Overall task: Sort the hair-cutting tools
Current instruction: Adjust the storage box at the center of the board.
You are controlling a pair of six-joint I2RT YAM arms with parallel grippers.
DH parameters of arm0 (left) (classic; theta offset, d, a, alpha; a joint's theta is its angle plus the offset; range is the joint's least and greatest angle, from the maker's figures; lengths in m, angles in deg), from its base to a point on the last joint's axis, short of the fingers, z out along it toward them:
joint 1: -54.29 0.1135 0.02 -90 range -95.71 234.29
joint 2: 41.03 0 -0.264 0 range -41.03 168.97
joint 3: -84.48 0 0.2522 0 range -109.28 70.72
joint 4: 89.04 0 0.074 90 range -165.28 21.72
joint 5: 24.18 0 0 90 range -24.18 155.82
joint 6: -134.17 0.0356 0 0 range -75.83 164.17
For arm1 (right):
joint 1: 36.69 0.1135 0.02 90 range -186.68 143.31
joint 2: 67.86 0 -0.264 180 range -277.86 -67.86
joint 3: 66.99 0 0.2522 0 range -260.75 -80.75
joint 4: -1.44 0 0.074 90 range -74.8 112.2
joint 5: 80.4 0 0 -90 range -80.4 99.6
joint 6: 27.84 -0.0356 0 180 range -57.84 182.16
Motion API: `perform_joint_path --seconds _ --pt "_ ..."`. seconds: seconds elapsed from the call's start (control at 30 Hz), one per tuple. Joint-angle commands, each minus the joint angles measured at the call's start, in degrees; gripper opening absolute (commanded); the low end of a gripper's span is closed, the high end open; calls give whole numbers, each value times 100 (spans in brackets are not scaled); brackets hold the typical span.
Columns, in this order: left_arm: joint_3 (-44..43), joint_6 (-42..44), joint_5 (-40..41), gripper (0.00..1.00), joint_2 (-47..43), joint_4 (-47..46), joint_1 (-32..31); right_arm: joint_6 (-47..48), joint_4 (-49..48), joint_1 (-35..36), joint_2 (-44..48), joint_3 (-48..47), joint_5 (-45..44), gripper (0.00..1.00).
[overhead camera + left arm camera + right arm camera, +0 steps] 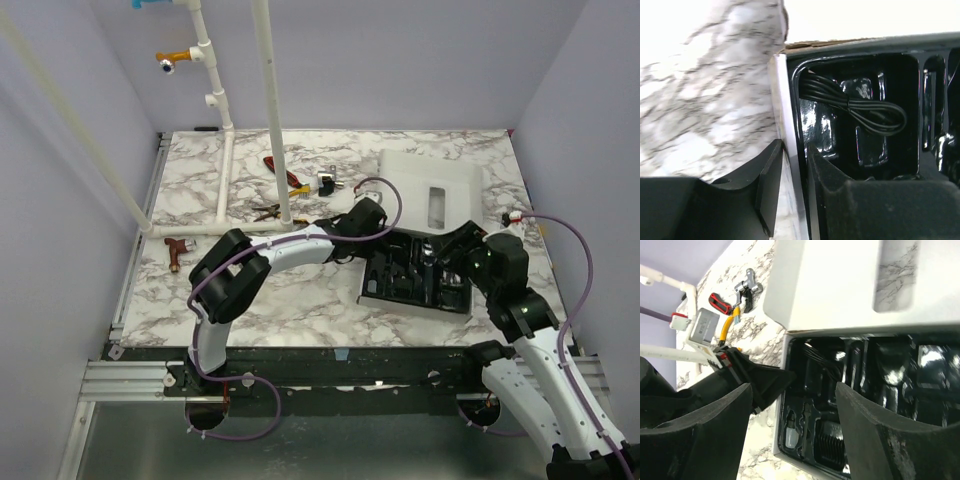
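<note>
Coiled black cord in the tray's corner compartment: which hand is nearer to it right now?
Left. The left hand straddles the tray rim right beside the cord. The right hand hovers open over the tray's opposite side, farther off.

Legible text: none in any of the three views.
Grey plate (pixel 703 328): rows of fine print, too small and blurred to read, seen at the left of the right wrist view.
Brands, numbers, signs: none can be made out.
</note>
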Motion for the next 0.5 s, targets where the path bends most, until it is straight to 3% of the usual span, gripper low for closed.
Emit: perform_joint_path --seconds 0.0,0.37,0.47 --pt "-397 393 -529 14 241 -337 -166 64 374 26 57 -227 -180 71" --pt "-1724 77 -694 15 1000 60 -298 126 389 20 56 -192 -455 73" --pt "-1773 -19 -531 21 974 135 -294 132 388 17 32 -182 -543 73"
